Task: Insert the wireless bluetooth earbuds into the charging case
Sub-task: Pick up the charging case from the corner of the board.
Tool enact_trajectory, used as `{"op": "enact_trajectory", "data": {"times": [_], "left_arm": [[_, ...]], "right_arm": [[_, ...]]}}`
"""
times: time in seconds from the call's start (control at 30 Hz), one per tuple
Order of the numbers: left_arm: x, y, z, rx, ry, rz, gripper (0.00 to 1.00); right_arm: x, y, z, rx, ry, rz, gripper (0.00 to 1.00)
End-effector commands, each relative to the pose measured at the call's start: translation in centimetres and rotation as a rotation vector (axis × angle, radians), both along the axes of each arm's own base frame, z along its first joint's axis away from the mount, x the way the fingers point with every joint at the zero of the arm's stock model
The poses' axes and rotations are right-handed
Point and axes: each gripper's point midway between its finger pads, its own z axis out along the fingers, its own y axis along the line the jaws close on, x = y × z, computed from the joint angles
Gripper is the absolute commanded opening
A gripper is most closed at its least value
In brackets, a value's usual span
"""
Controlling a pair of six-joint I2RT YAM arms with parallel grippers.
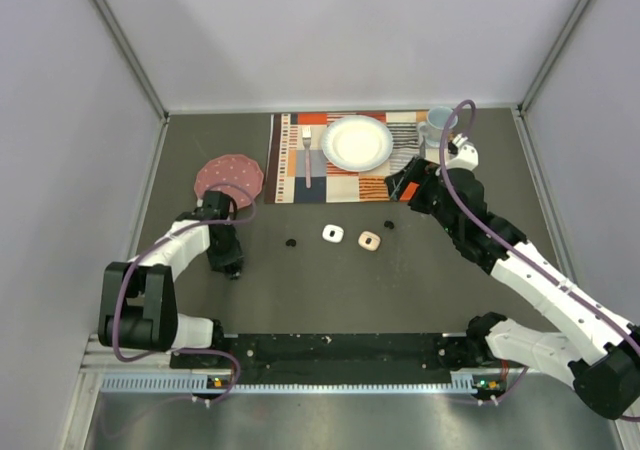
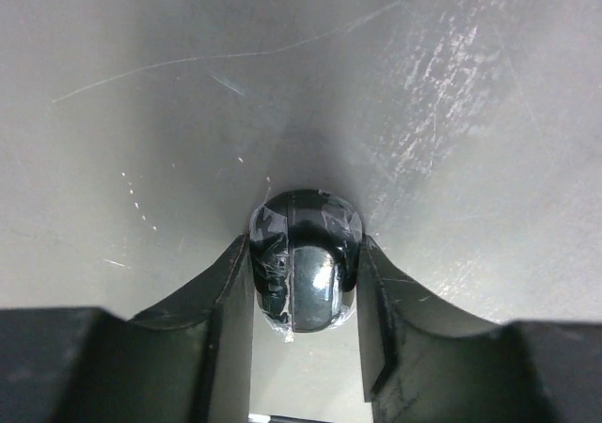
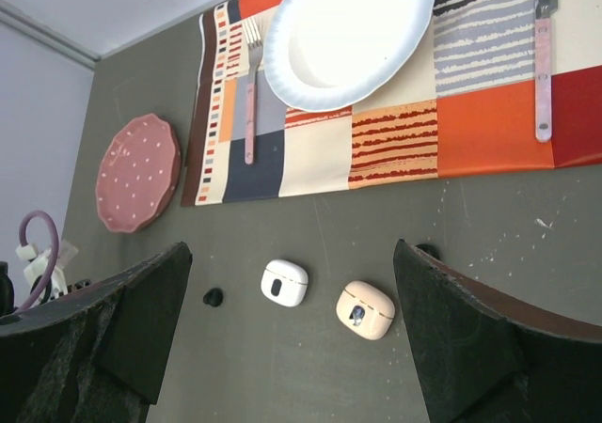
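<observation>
left claw (image 2: 304, 254): pinching black case (image 2: 306, 221) | right claw (image 3: 292, 245): spread | black bud (image 1: 291, 241): just right of left claw, farther back

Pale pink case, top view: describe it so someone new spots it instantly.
Find the patterned placemat with the white plate at the far side. On the dark tabletop just nearer than its edge sit two small rounded cases side by side. The pale pink case is the one toward the right arm; the white case beside it is its only lookalike.
</observation>
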Motion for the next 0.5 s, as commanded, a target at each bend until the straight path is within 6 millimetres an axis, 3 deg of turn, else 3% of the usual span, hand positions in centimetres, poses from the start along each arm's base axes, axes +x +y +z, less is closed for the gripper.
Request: {"op": "enact_trajectory", "data": {"times": [0.0,0.13,0.2,0.23,0.3,0.37,0.43,0.47], "left_arm": [[0.5,-1.4,0.7,-0.067,-0.043,-0.021,0.18],[2.3,-3.7,2.1,-0.132,-0.143,-0.152,0.00],[3.7,-5.0,4.1,-0.146,-0.235,-0.232,0.00],[3.9,-6.7,5.0,-0.160,-0.275,-0.308,0.00],[5.6,-8.8,8.4,-0.149,-0.434,-0.450,0.00],[6.2,-12.1,12.2,-0.149,-0.601,-0.646,0.00],[6.2,-14.0,14.5,-0.129,-0.717,-0.773,0.00],[6.6,-14.7,16.7,-0.127,-0.821,-0.810,0.00]], "right_arm": [[0.4,0.0,1.8,0.041,-0.048,-0.006,0.89],[0.4,0.1,1.8,0.042,-0.045,0.000,0.89],[0.3,0.4,1.8,0.045,-0.043,0.019,0.89],[0.3,0.6,1.9,0.046,-0.040,0.029,0.89],[0.4,1.2,1.7,0.057,-0.015,0.070,0.89],[0.1,2.5,1.5,0.091,0.034,0.142,0.90],[0.3,2.9,1.4,0.117,0.064,0.177,0.89],[-0.1,4.1,1.2,0.130,0.093,0.240,0.89]]}}
